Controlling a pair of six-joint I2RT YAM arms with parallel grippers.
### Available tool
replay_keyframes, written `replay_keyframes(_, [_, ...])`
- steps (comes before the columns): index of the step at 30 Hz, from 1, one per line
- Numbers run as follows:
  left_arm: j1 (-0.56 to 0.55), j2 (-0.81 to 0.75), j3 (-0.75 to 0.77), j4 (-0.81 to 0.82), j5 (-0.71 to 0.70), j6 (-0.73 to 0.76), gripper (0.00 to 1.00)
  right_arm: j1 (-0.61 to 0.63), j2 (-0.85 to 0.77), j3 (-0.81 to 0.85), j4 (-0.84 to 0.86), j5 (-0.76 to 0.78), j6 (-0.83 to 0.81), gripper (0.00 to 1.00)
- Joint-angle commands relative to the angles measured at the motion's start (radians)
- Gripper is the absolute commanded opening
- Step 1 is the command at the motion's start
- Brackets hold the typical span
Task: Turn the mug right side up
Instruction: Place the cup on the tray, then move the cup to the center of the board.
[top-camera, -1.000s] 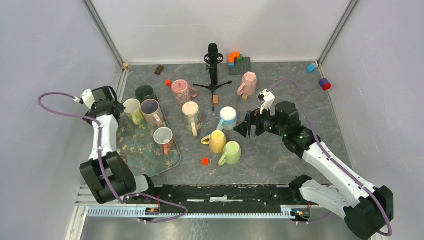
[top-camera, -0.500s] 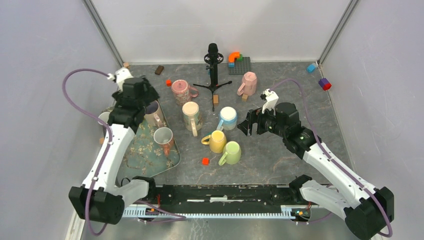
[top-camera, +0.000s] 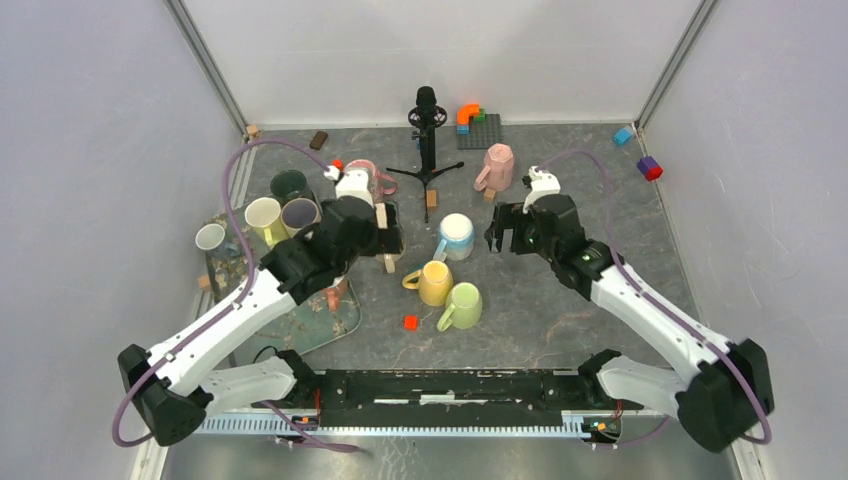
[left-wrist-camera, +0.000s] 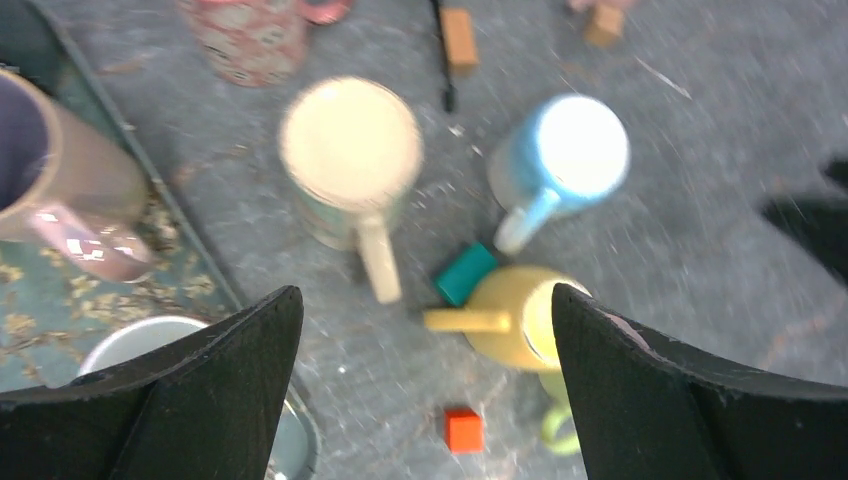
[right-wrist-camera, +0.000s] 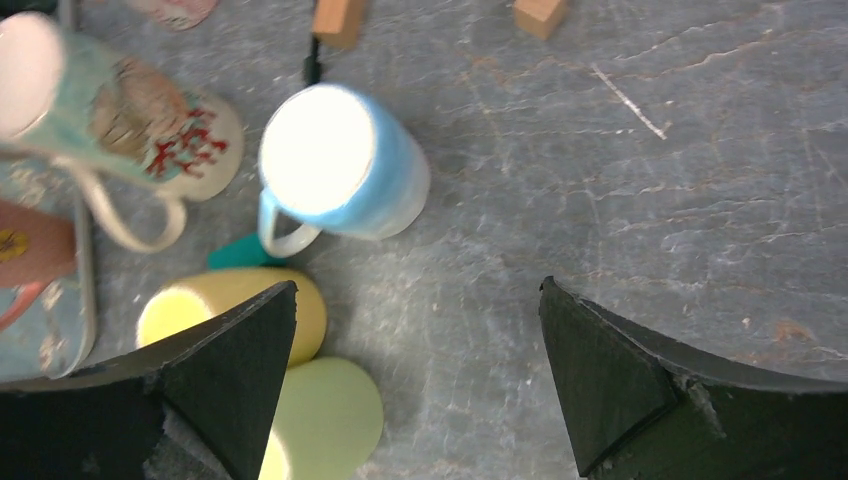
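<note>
Crowding the blue mug (top-camera: 456, 236) sat a teal block (left-wrist-camera: 465, 273) and yellow mug (top-camera: 436, 284). Left end effector (left-wrist-camera: 425, 292) and right end effector (right-wrist-camera: 417, 285) gaped empty.

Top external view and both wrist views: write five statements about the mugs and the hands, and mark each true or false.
1. The left hand and the right hand are both open and empty. True.
2. The blue mug sits on the tray. False: it stands on the table, to the right of the cream mug.
3. A teal block lies between the blue mug and the yellow mug. True.
4. The pink mug touches the blue mug. False: it stands apart, farther back, near the microphone stand.
5. The green mug stands right beside the yellow mug. True.
</note>
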Motion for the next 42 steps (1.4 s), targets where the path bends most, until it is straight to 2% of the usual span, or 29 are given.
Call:
replay_keyframes(1, [-0.153,-0.052,-0.021,-0.006,0.018,-0.037,1.00,-0.003,0.135,0.127,0.068,0.190,0.065,0.96])
replay_keyframes(4, [-0.244,-0.086,-0.059,-0.005,0.022,-0.058,1.00,-0.005,0.242,0.188,0.123,0.267,0.093,0.96])
replay_keyframes(9, [-0.328,-0.163,-0.111,-0.032,0.058,-0.091,1.00,-0.009,0.435,0.332,0.156,0.364,0.143,0.96])
replay_keyframes(14, [-0.345,-0.264,-0.114,-0.071,0.084,-0.089,1.00,-0.013,0.600,0.506,0.133,0.467,0.173,0.96])
replay_keyframes(22, [-0.345,-0.404,-0.079,-0.124,0.118,-0.058,1.00,-0.024,0.779,0.685,0.077,0.571,0.202,0.96])
replay_keyframes(33, [-0.345,-0.470,-0.081,-0.124,0.144,-0.053,1.00,-0.074,0.971,0.823,0.078,0.548,0.205,0.96])
replay_keyframes(42, [-0.345,-0.468,-0.050,-0.107,0.155,-0.041,1.00,-0.106,1.079,0.859,0.057,0.497,0.313,0.95])
